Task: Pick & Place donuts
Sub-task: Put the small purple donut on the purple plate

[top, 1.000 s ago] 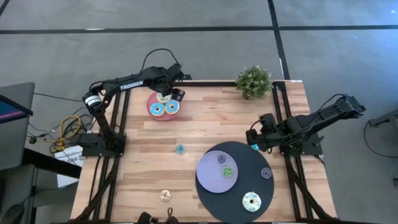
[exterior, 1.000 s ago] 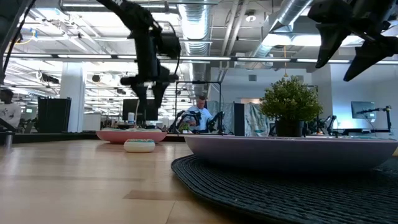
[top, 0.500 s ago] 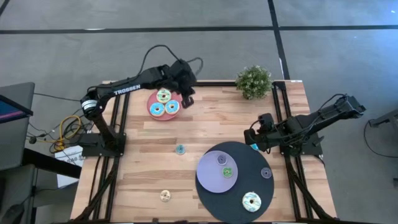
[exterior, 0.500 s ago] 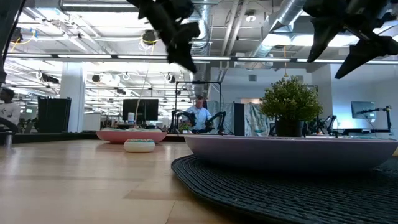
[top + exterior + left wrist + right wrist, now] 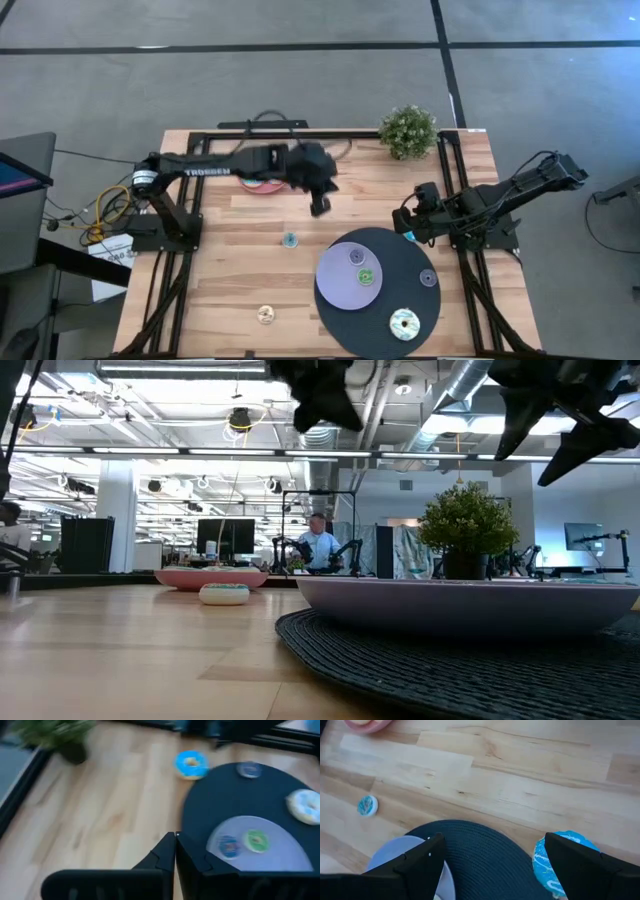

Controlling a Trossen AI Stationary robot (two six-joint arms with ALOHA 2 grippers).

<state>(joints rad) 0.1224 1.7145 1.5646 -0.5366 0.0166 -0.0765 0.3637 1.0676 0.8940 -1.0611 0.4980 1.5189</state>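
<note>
Swinging off the pink plate (image 5: 262, 184), the left gripper (image 5: 319, 207) now hangs over mid-table, fingers pressed together and empty; the right gripper (image 5: 490, 857) waits spread wide by a blue-iced donut (image 5: 551, 861) at the dark mat (image 5: 400, 290) edge. Judging by looks, the donuts are light, rigid rings, best pinched across the rim: the teal donut (image 5: 289, 240) lies on bare wood, another (image 5: 404, 323) on the mat.

**Cam setup, 4 views**

High: overhead, straight down, far; whole table (image 5: 250, 270) w/ both arms. Low: tabletop height, level across wood into room behind; dark mat (image 5: 450, 660) close in foreground, arms enter from top. L wrist: looks fwd past own fingers (image 5: 167, 857), down at mat and lavender plate (image 5: 260, 860). R wrist: close, angled down at mat edge. Shared: mat in all 4; small teal donut (image 5: 367, 805) in high, low, R wrist.
</note>
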